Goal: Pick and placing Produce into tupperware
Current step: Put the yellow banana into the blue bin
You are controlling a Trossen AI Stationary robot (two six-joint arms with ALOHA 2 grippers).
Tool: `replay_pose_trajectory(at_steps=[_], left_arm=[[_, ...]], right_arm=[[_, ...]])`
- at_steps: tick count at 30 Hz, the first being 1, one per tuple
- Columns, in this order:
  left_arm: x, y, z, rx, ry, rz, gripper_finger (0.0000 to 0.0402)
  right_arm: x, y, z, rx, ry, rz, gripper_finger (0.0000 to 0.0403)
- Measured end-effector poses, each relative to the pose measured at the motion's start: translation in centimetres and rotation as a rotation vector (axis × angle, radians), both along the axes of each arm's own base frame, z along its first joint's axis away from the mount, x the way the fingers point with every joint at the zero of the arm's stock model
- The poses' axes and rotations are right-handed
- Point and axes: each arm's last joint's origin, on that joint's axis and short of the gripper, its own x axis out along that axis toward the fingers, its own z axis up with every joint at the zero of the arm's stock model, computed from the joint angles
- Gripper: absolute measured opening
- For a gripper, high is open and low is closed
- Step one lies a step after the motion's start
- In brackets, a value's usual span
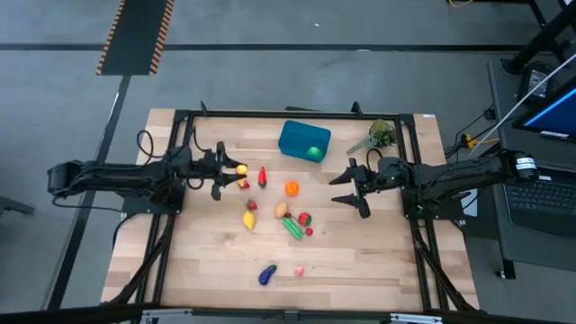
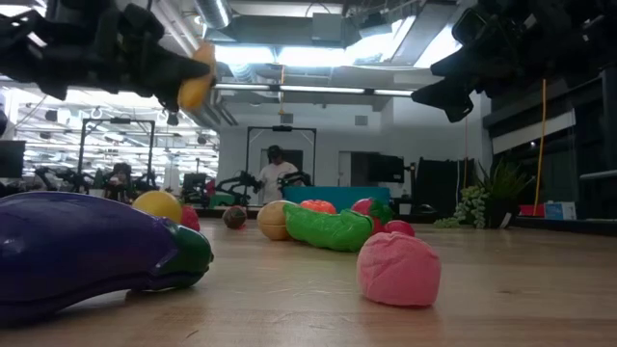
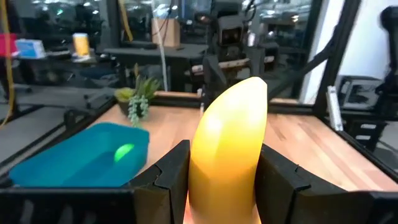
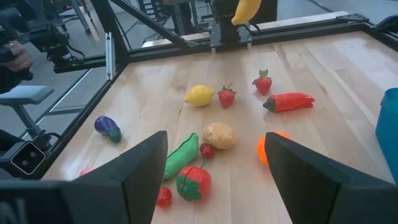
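table (image 1: 360, 261): wood top, carried the tub and the loose produce, both arms reaching in from the sides.
tub (image 1: 304, 139): teal, at the far edge of the table; one green piece (image 1: 313, 152) already inside, so probably the drop target for the rest.
left gripper (image 1: 225, 171): raised off the table, fingers (image 3: 166, 177) clamped on a banana (image 3: 229, 149); held high, likely for carrying over to the tub.
banana vs fingers: sat upright between the two pads, tip poking out past them, one pad touching each side; tub lay ahead and to one side in the left wrist view, well apart.
right gripper (image 1: 353, 187): waiting above the table near the orange (image 1: 292, 188), jaws wide apart, nothing between them.
loose produce: pepper (image 1: 262, 175), lemon (image 1: 248, 219), potato (image 1: 281, 211), pea pod (image 1: 292, 229), eggplant (image 1: 266, 274), pink piece (image 1: 299, 270) all on the wood mid-table, none touching a finger.
sprig (image 1: 376, 138): beside the tub, untouched.
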Motion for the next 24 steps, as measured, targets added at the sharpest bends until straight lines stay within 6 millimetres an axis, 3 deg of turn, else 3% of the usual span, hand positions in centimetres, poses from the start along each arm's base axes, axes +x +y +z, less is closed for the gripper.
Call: replay_pose_trajectory(at_steps=[5, 11, 18, 24], left_arm=[[1.0, 1.4, 0.3, -0.007, 0.013, -0.019, 0.0131], [3.7, 3.7, 1.2, -0.006, 0.082, -0.077, 0.0131], [8.4, 7.2, 2.3, 0.002, 0.217, -0.105, 0.0131], [13.2, 9.5, 1.9, 0.05, 0.474, -0.066, 0.0131]], right_arm=[[0.0, 0.0, 0.0, 0.0, 0.0, 0.001, 0.0271], [0.0, 0.0, 0.0, 0.0, 0.002, 0.001, 0.0271], [0.0, 0.0, -0.2, -0.02, 0.018, 0.008, 0.0271], [-0.1, 0.0, -0.4, -0.02, 0.04, 0.008, 0.0271]])
